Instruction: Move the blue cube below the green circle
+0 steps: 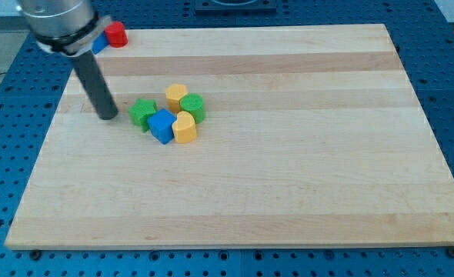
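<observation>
Handless, my tip [108,117] sits left of the blue cube [162,126]: light, rigid, probably slides easily; push its upper-left face.

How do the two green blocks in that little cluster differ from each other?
The green star-shaped block has a notched, pointed outline; the green round block is smooth-edged. The star sits at the cluster's left, nearest my tip; the round one sits on the view's right, between two yellow blocks. The blue cube touches the star. Both share the same green and similar size.
</observation>
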Motion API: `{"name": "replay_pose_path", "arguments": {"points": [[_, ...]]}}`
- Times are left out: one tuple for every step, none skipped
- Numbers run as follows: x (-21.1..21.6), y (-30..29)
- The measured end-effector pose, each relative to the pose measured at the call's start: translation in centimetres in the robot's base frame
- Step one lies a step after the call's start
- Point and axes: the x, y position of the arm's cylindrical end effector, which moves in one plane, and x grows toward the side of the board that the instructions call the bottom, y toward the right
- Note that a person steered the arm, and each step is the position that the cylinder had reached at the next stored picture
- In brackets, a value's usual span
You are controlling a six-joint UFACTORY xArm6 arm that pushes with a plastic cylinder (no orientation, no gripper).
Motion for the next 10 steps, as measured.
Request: {"name": "replay_pose_path", "arguments": {"points": [[0.0,4.4],[0.9,6.9],[2.0,5.6],[2.4,2.6],[4.9,2.1],[9.1,5.2],[9.5,9.0],[8.7,10.7],[8.5,11.3],[8.3,11.9]]}}
